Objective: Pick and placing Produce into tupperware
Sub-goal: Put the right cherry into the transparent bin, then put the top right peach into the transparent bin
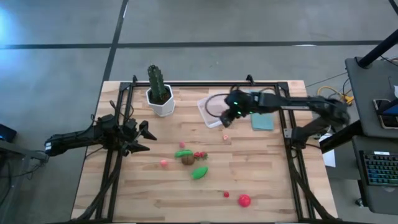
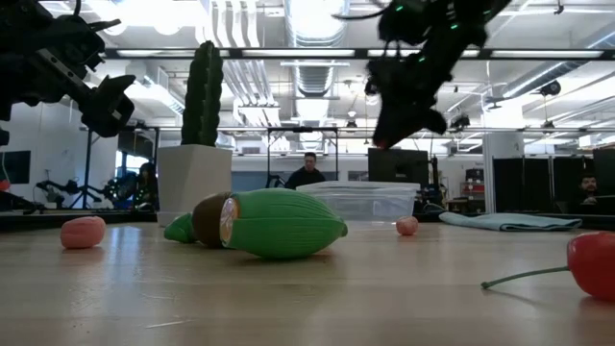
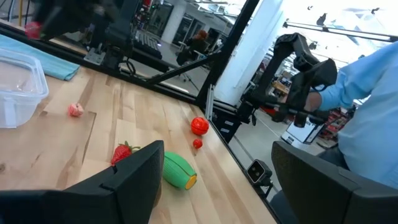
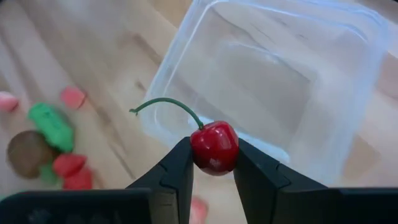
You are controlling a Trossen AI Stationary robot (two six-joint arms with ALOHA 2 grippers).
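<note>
Right gripper [image 4: 213, 171] jaws clamped on glossy red cherry [image 4: 214, 147], curved green stem, over clear rounded-corner tupperware [image 4: 273, 74], upper centre of wooden bench [image 1: 261, 174]. Left gripper [image 1: 144, 138] jaws apart, left edge.

Got a shiny red cherry [image 4: 214, 147] with a curved green stem pinched in my right claw [image 4: 213, 163], hanging right over the tupperware [image 1: 210, 112]. That one's a clear squarish tub with rounded corners, upright and empty, at the far side of the worktop. The rest of the produce is mid-worktop: a brown ball [image 1: 188, 159] with a small green piece [image 1: 183, 152] and a red bit [image 1: 199, 155] touching it, a green oblong [image 1: 199, 172] just beside, a pink piece [image 1: 164, 163] nearby, and a red round one [image 1: 244, 200] off by the near edge.
</note>
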